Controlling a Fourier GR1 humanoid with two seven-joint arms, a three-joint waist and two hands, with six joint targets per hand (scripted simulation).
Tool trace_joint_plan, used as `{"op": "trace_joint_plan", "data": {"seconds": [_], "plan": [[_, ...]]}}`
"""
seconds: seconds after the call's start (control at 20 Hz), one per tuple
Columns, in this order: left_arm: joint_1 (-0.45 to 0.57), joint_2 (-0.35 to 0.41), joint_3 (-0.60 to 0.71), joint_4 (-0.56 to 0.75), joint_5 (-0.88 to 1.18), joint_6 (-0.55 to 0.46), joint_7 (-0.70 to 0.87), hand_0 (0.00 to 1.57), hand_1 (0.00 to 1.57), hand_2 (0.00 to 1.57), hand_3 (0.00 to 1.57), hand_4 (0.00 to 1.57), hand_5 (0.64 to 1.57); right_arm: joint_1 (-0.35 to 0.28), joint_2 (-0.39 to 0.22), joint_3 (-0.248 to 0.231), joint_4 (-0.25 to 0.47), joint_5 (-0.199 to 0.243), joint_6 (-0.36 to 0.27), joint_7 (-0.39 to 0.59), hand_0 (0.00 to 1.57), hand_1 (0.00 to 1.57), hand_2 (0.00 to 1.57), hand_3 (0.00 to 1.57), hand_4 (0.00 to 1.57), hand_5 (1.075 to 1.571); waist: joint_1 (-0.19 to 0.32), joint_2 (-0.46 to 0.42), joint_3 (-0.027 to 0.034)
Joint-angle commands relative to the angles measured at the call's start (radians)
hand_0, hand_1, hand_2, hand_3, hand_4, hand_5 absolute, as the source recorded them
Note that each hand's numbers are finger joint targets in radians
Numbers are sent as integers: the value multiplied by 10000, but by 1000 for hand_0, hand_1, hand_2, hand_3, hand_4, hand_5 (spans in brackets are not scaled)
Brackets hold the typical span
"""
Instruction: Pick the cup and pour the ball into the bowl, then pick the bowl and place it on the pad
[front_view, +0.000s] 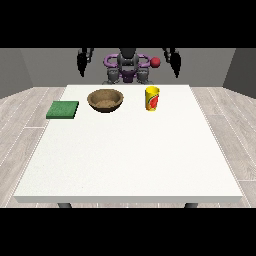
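The yellow cup (152, 98) stands upright on the white surface (130, 150), just beside the brown bowl (105, 100) — nearer the hand at the view's right (174, 61), which hangs raised behind it. Whether its fingers are open, I cannot tell.

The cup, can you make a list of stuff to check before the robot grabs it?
1. Yellow cup stands upright on the white table: ok.
2. Ball inside the cup: no, the red ball is outside it.
3. Brown bowl sits upright beside the cup, apart from it: ok.
4. Green pad has nothing on it: ok.
5. Hand at the view's right is raised, holding nothing: ok.
6. Hand at the view's left is raised away from the things: ok.
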Motion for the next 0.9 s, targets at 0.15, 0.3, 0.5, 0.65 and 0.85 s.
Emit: {"op": "trace_joint_plan", "data": {"seconds": [0.15, 0.3, 0.5, 0.65, 0.85], "plan": [[-181, 395, 41, -892, 82, -146, 792, 0, 0, 0, 0, 0, 1557, -112, -343, -115, -849, -77, 21, 826, 0, 0, 0, 0, 0, 1569, -83, -2325, -180], [-678, 124, 630, -1404, 1612, -484, 1674, 0, 0, 0, 0, 0, 1557, 296, -1248, -1433, -624, -1917, 1382, 1031, 0, 0, 0, 0, 0, 1569, -343, -2232, -225], [-955, 804, 1226, -2010, 1998, -703, 2155, 0, 0, 0, 0, 0, 1554, 370, -1429, -1897, -947, -2344, 1742, 1120, 0, 0, 0, 0, 0, 1570, -247, -1575, -236], [-446, 1063, 1873, -1654, 2393, -1239, 1174, 0, 0, 0, 0, 0, 1547, 717, -1544, -2387, -693, -2508, 2224, 200, 0, 0, 0, 0, 0, 1570, -250, -1114, -238], [-1168, 1010, 2066, -513, 2097, -1284, -220, 0, 0, 0, 0, 0, 1542, 15, -1323, -2319, -315, -2290, 2178, -331, 0, 0, 0, 0, 0, 1570, -430, -67, -239]]}}
